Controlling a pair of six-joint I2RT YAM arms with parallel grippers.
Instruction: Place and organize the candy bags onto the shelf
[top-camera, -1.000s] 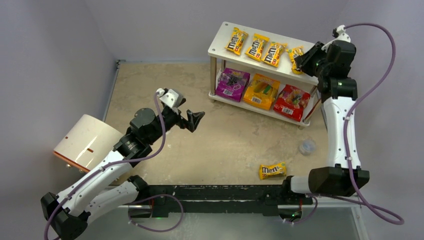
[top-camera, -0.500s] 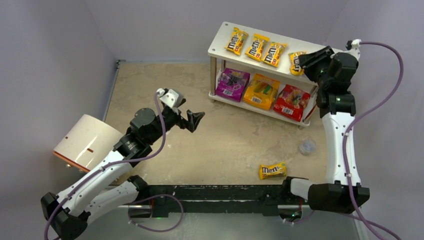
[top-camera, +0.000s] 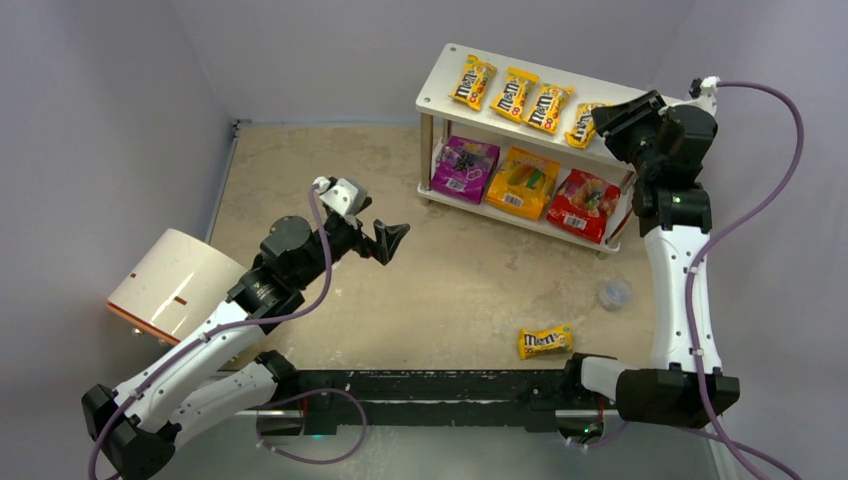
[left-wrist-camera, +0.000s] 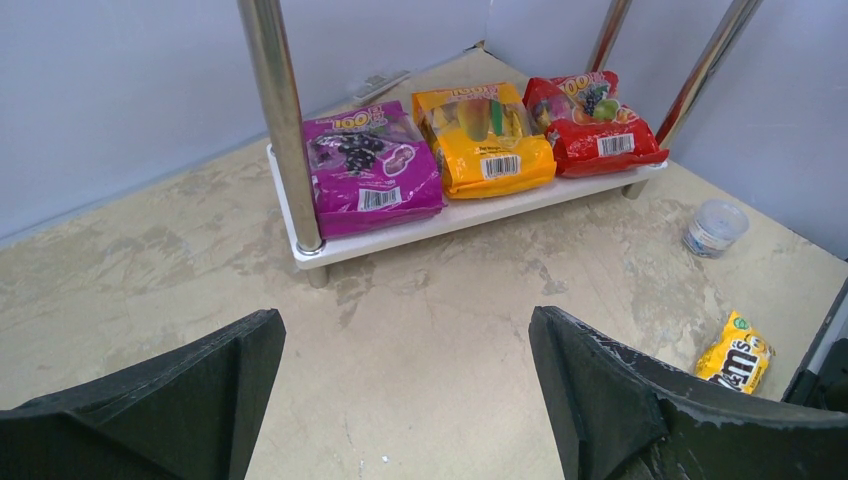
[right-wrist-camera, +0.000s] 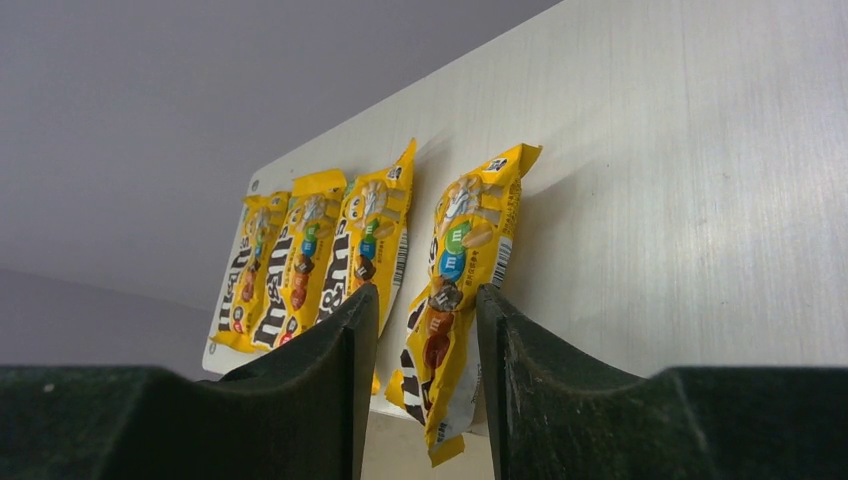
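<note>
Overhead, a mottled beige tabletop (top-camera: 300, 170) sits boxed in by plain pale walls, and the shelf (top-camera: 437, 97) stands at its far side, right of centre. A white-and-tan cylinder (top-camera: 175, 285) lies at the left edge. A clear round tub (top-camera: 614, 293) and a loose yellow packet (top-camera: 545, 341) lie near the right arm's base. The left gripper (top-camera: 392, 240) hovers over bare table, well apart from everything. The right gripper (top-camera: 607, 118) is at the right end of the shelf's top board.

From the left wrist, its jaws are spread wide and hold nothing. Beyond them the purple pouch (left-wrist-camera: 370, 170), orange pouch (left-wrist-camera: 485, 140) and red pouch (left-wrist-camera: 590, 125) lie side by side on the lower board.

From the right wrist, three yellow packets (right-wrist-camera: 310, 260) lie in a row on the top board. The jaws are partly parted, loosely straddling the fourth packet (right-wrist-camera: 460, 250), which rests on the board just beside the three.
</note>
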